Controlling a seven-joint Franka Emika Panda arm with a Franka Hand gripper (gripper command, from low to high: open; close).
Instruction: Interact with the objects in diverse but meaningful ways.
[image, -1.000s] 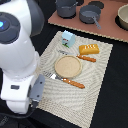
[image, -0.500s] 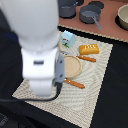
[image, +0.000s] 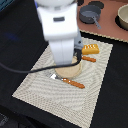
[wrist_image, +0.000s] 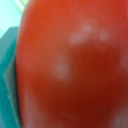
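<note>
The red tomato (wrist_image: 75, 65) fills nearly the whole wrist view, very close to the camera and blurred. A teal surface (wrist_image: 7, 75) shows beside it. In the exterior view the white arm (image: 60, 30) hangs over the far part of the placemat and hides the tomato, the carton and the gripper's fingers. The golden-yellow bread loaf (image: 90, 48) lies just to the exterior view's right of the arm. A brown cutlery handle (image: 89, 59) lies beside the loaf. The grey pot (image: 90, 16) stands on the far surface.
A round tan plate (image: 70, 71) sits mid-placemat, partly under the arm. An orange-handled fork (image: 70, 82) lies in front of it. The striped placemat (image: 45, 95) lies on a black table. A tan bowl (image: 123, 17) stands at the far right.
The arm has swung from the exterior view's left edge across the placemat towards the far side, now covering the carton's spot. The loaf, plate and cutlery have not moved.
</note>
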